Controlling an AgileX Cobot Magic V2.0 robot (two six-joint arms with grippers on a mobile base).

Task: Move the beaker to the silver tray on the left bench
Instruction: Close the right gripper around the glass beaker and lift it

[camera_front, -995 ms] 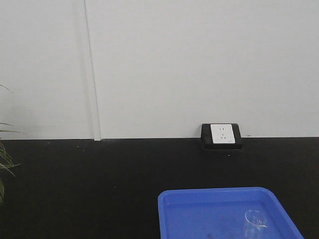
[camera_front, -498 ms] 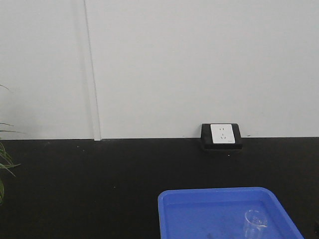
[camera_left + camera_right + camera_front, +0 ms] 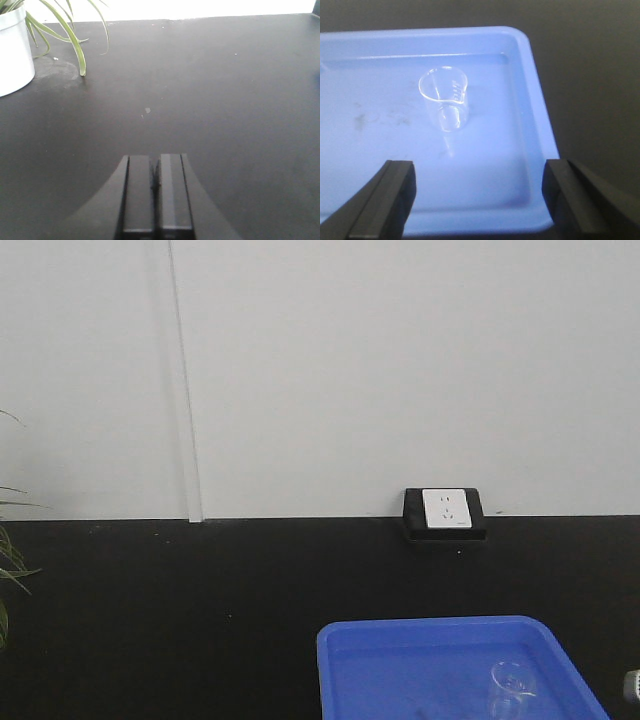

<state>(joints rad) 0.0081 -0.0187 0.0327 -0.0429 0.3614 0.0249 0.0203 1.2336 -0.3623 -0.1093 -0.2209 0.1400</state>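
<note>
The beaker point(image 3: 445, 102) is a small cylinder of clear glass, standing upright and apart from everything, with faint printed graduation marks on the side facing the right fingers point(image 3: 387, 200) and a rim that pulls out into a pour lip. It stands on the floor of the blue tub point(image 3: 536, 105), ahead of those fingers and inside the gap between them, nearer the finger on the left of the wrist view than the one on the right. The right fingers are spread wide and hold nothing. Their tips hang about over the tub's near rim. The tub's raised side wall runs forward from just inside the finger on the right of the view to a rounded far corner, and outside that wall lies bare black table point(image 3: 225, 100). There is open tub floor on every side of the glass, most of it toward the left of the view. The front view shows the beaker low in the tub's right part, with a wall outlet point(image 3: 446, 508) far behind at the table's back edge. The left fingers point(image 3: 137, 195) are pressed together and empty, over open black table that stretches ahead of them. A white plant pot point(image 3: 12, 50) with long green leaves stands well off, ahead of them and to their left.
</note>
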